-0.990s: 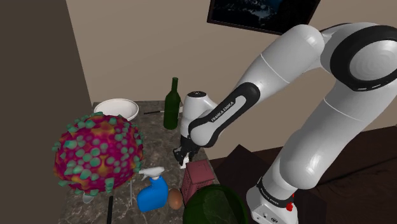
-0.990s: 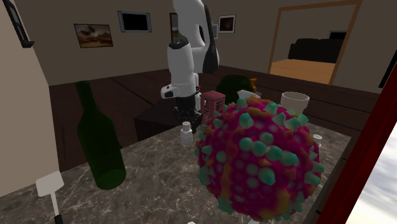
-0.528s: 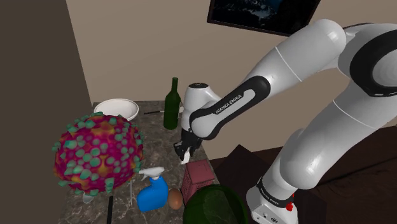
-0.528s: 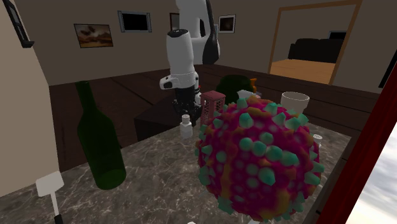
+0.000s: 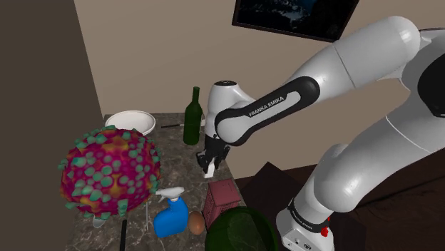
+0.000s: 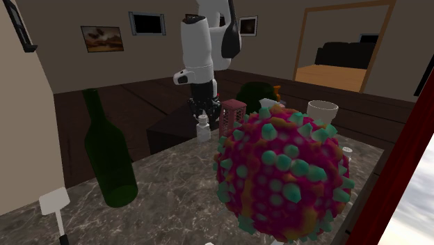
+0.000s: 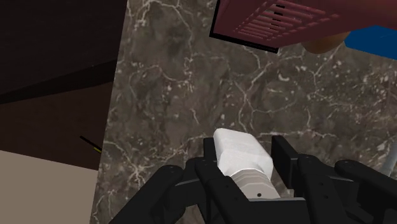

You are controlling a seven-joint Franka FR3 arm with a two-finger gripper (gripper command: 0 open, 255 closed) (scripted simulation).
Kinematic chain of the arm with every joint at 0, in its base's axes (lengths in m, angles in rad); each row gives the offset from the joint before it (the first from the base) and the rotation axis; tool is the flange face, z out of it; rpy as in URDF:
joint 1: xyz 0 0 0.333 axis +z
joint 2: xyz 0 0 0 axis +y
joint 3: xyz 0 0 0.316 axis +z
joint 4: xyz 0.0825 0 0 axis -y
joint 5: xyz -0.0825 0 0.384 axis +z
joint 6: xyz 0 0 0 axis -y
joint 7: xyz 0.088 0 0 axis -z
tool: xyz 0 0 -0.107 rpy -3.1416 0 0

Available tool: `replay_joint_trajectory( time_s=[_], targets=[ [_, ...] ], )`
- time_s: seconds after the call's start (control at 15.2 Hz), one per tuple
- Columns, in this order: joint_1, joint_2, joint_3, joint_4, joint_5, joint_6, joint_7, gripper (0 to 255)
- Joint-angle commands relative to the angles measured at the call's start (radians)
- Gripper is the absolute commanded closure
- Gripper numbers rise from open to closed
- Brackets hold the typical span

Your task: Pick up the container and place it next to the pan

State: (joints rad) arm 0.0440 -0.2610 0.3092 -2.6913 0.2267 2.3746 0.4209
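Note:
A small white container (image 5: 210, 170) (image 6: 203, 130) (image 7: 240, 151) hangs above the dark marble table (image 5: 175, 160) (image 7: 191, 83), clear of its surface. My black gripper (image 5: 211, 163) (image 6: 202, 117) (image 7: 245, 156) is shut on it, a finger on each side of its neck end. The container hangs over the table's edge strip, between the green bottle (image 5: 192, 118) and the dark red crate (image 5: 222, 203). A white bowl-shaped pan (image 5: 130, 121) sits at the table's far end, beyond the bottle.
A big spiky red ball (image 5: 108, 171) (image 6: 282, 170) covers the table's middle. A blue spray bottle (image 5: 171, 215), a brown egg-like thing (image 5: 196, 222) and a dark green globe (image 5: 239, 232) crowd the near end. The crate (image 7: 280, 19) lies ahead of the fingers. A white cup (image 6: 322, 111) stands behind the ball.
The gripper has risen with the container and shifted a little toward the green bottle. The upper arm has swung higher.

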Motion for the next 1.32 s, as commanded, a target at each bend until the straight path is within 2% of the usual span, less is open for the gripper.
replay_joint_trajectory(
  time_s=[0.0, 0.99, 1.25],
  targets=[
    [0.001, -0.025, -0.003, 0.012, 0.000, -0.037, 0.000, 255],
    [0.002, -0.165, -0.031, 0.106, -0.006, -0.271, 0.006, 255],
    [-0.036, -0.002, -0.034, 0.253, -0.057, -0.257, 0.006, 255]
  ],
)
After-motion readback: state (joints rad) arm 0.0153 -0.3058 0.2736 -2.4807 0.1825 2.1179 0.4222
